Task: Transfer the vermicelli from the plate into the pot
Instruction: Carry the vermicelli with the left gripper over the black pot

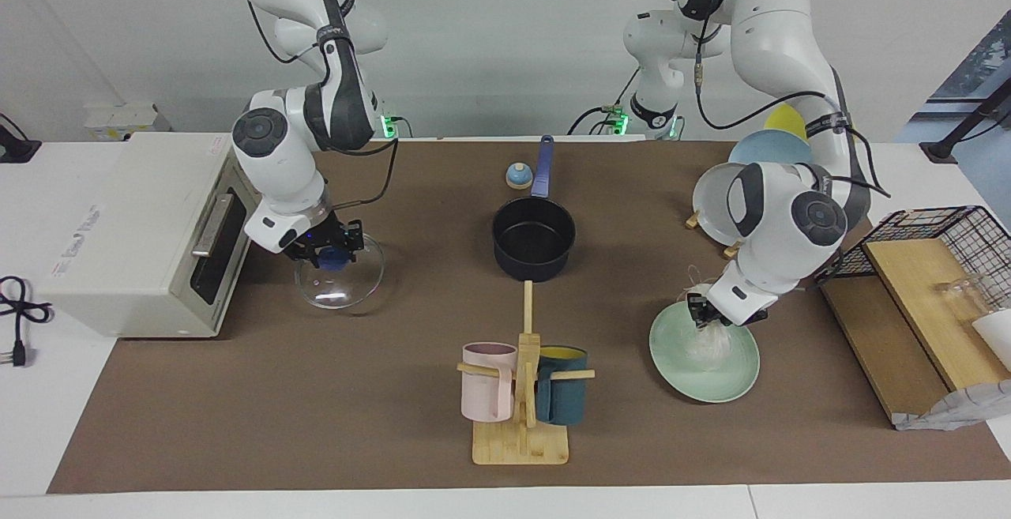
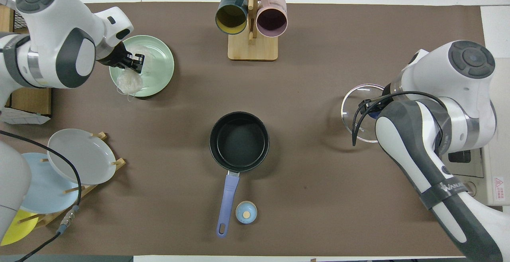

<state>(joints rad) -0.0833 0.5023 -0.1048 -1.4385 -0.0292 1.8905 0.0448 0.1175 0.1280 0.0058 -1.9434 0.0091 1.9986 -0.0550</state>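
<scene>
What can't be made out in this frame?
- Left pincer over the plate: its grip on the vermicelli is unclear in both views; the wrist hides it.
- Right pincer at the glass lid: the knob contact is hidden by the fingers.
- Toaster oven: its interior is dark.

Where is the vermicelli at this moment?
The vermicelli lies on the mint-green plate at the left arm's end of the table, under the left gripper, with one clump at the plate's rim nearest the robots. The pot holds none.
</scene>
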